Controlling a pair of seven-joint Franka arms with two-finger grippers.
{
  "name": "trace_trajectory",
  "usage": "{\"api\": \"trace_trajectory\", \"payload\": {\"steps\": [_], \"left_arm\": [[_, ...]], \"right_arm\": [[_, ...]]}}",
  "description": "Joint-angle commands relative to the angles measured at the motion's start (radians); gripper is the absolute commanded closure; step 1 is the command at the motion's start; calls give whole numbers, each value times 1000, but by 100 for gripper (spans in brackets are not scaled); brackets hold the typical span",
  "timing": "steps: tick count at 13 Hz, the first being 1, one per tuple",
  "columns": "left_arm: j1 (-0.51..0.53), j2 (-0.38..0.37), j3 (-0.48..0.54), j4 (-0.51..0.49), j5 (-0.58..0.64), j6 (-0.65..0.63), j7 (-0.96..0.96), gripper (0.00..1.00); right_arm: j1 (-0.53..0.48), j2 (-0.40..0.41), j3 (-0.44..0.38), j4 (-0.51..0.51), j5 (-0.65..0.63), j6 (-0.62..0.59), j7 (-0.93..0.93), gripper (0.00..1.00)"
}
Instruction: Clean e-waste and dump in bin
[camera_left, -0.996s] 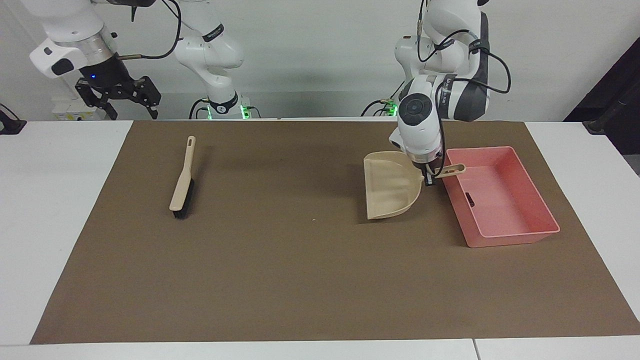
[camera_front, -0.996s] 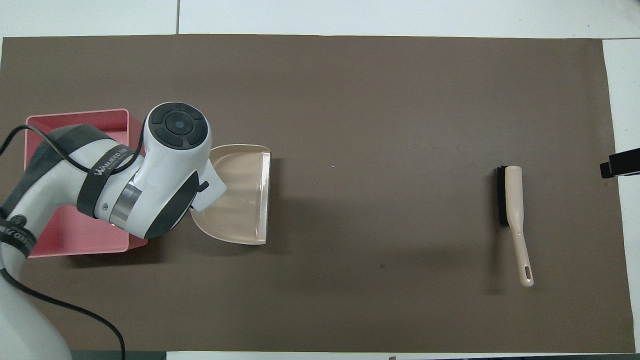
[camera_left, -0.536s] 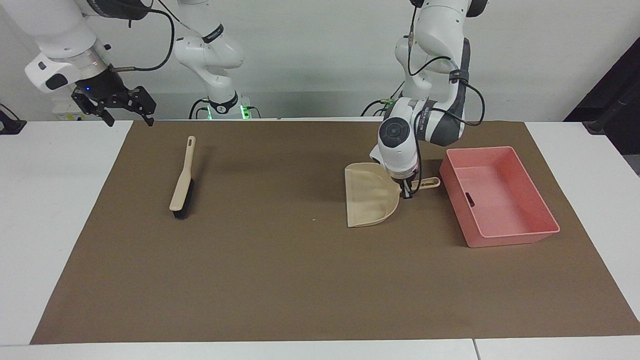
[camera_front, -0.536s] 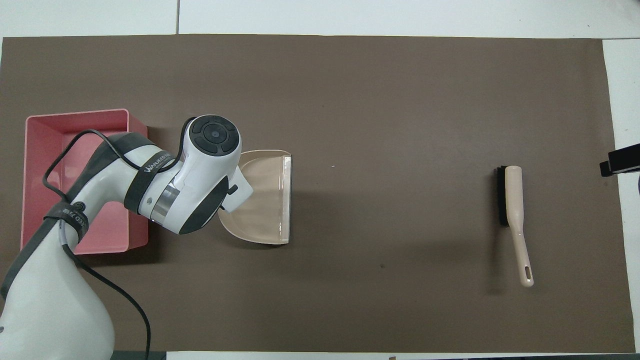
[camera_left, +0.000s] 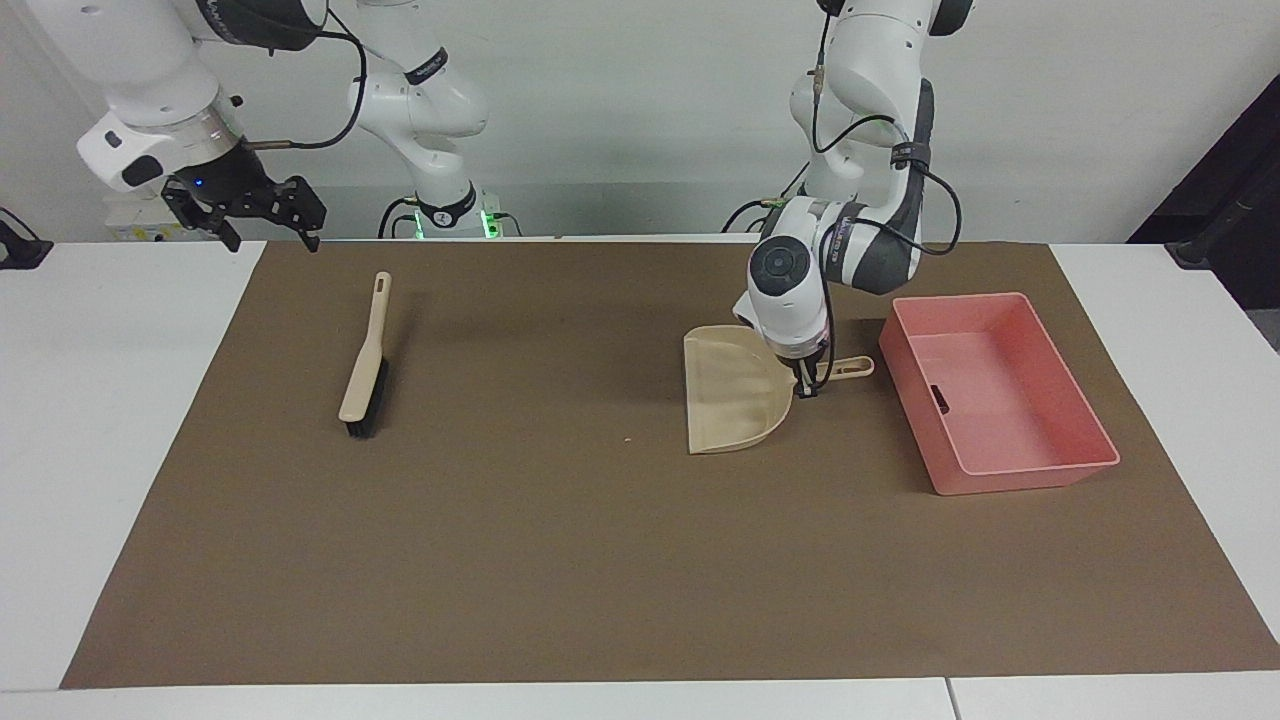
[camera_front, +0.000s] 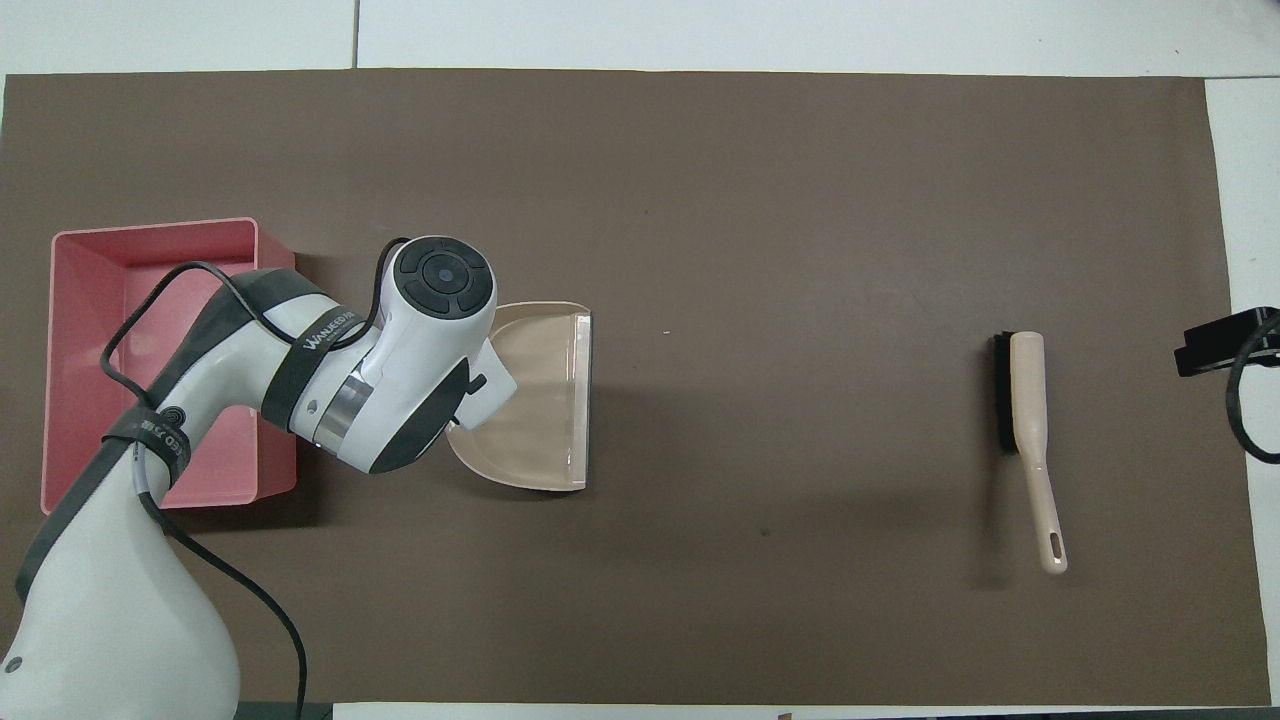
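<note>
Setting the dustpan down at nine o'clock of the bin, we find our left gripper at its handle, grip unreadable; our right gripper waits, jaws spread; dumping looks done.

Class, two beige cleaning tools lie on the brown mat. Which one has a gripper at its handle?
The dustpan, beside the pink bin: the left gripper is at its handle. The brush lies alone.

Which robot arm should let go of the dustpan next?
Left. The left gripper is at the dustpan handle, beside the pink bin. The right gripper waits open, up over the table edge near the brush.
</note>
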Motion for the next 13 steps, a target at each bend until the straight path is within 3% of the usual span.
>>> {"api": "trace_trajectory", "payload": {"steps": [1, 2, 4, 6, 10, 13], "left_arm": [[-15, -21, 16, -20, -13, 11, -64, 27], [-13, -45, 16, -24, -13, 8, -78, 10], [-7, -96, 18, -26, -13, -9, -157, 4], [14, -149, 21, -27, -14, -79, -257, 3], [124, -214, 22, -9, -28, -152, -732, 3], [250, -219, 25, 54, -163, -158, -1019, 3]], "right_arm": [[22, -8, -10, -20, -31, 13, 21, 1], [20, -6, -11, -19, -28, 21, 21, 1], [23, -9, -11, -33, -29, 24, 35, 1], [25, 1, -13, -27, -28, 22, 42, 1], [71, -2, -7, -8, -26, -13, 70, 1], [68, -2, -20, -10, 24, -8, 73, 1]]}}
